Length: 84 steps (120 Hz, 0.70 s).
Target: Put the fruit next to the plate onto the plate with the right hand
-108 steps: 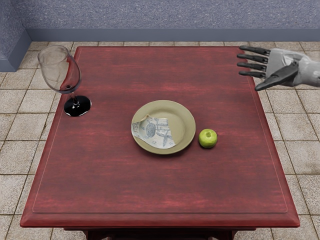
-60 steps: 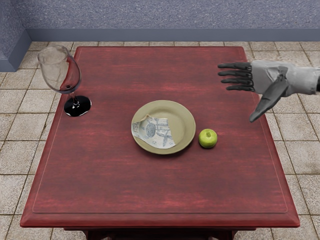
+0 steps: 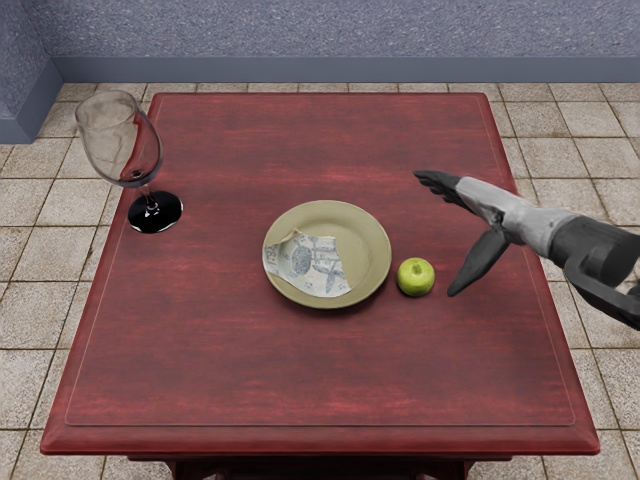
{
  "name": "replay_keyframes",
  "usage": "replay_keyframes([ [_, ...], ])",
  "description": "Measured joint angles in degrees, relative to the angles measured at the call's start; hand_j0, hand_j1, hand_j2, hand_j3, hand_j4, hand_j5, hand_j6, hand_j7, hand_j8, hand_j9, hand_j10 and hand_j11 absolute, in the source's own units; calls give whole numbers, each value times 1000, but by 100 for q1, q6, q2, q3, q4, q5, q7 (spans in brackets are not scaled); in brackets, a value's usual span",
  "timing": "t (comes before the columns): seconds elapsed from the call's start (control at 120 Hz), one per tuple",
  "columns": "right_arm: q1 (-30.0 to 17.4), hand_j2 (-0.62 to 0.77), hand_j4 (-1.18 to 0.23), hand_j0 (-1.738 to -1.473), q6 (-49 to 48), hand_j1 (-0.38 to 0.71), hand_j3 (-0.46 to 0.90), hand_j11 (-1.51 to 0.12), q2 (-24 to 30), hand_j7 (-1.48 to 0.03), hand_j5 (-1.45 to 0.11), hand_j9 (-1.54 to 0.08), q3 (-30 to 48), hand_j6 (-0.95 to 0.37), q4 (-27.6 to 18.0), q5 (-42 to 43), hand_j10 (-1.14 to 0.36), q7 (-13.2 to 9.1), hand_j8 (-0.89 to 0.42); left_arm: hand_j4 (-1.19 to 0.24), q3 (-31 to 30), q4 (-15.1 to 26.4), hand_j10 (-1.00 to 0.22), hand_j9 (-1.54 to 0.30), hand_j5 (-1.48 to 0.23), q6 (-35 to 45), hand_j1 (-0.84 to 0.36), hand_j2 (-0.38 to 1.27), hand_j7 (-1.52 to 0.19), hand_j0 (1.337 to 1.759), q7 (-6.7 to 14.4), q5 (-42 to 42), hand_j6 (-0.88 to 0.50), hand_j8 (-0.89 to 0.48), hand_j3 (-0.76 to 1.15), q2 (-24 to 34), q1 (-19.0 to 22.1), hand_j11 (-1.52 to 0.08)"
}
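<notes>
A small green apple (image 3: 416,277) rests on the red table just right of an olive-green plate (image 3: 365,240). A crumpled banknote (image 3: 306,265) lies on the plate's left half. My right hand (image 3: 455,225) comes in from the right edge and hovers to the upper right of the apple, apart from it. Its fingers (image 3: 438,183) are stretched out toward the upper left and its thumb (image 3: 477,264) points down toward the table, holding nothing. The left arm does not show.
A tilted wine glass (image 3: 125,150) with a dark base stands near the table's left edge. The red table (image 3: 300,380) has a raised rim, with tiled floor around it and a grey wall behind.
The right hand has moved from the table's far right corner down and left, toward the apple. It has turned so the thumb points downward. Apple, plate and glass are unmoved.
</notes>
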<state>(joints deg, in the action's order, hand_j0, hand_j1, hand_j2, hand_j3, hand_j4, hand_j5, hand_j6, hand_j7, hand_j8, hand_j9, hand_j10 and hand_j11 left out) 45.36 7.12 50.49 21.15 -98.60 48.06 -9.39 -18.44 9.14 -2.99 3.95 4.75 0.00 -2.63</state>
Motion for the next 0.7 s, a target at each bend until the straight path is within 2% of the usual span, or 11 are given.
replay_keyframes([
  [0.2,-542,-15,-91,-1658,873,-245,0,-115,-299,-115,-116,-116,-167,-93,-47,733,-91,-42,-92,-245,0,0,-245,-318,-318,0,55,49,-318,1658,0,0,-245,-245,0,0,2,-318],
  [0.325,-649,-23,-135,-1658,1034,-193,0,-172,-442,-172,-172,-172,-190,-136,-52,1032,-134,-303,-135,-245,0,0,-245,-318,-318,0,55,49,-318,1658,0,0,-245,-245,0,0,4,-318],
  [0.417,-625,-28,-157,-1658,1048,-167,0,-200,-546,-200,-201,-200,-195,-158,-53,1160,-156,-668,-157,-245,0,0,-245,-318,-318,0,55,49,-318,1658,0,0,-245,-245,0,0,6,-318],
  [0.508,-459,-30,-170,-1658,1026,-150,0,-218,-698,-218,-218,-218,-193,-172,-53,1226,-170,-1304,-171,-245,0,0,-245,-318,-318,0,55,49,-318,1658,0,0,-245,-245,0,0,2,-318],
  [0.55,-396,-31,-175,-1658,1035,-144,0,-224,-761,-224,-224,-224,-192,-177,-53,1242,-175,-1523,-176,-245,0,0,-245,-318,-318,0,55,49,-318,1658,0,1,-245,-245,0,0,3,-318],
  [0.617,-365,-33,-184,-1658,1094,-133,0,-237,-873,-236,-237,-237,-194,-186,-54,1287,-184,-1734,-185,-245,0,0,-245,-318,-318,0,55,49,-318,1658,0,0,-245,-245,0,0,7,-318],
  [0.7,-426,-36,-197,-1658,1357,-118,0,-252,-1033,-252,-253,-252,-201,-198,-54,1457,-196,-1863,-197,-245,0,0,-245,-318,-318,0,55,49,-318,1658,0,0,-245,-245,0,0,0,-318],
])
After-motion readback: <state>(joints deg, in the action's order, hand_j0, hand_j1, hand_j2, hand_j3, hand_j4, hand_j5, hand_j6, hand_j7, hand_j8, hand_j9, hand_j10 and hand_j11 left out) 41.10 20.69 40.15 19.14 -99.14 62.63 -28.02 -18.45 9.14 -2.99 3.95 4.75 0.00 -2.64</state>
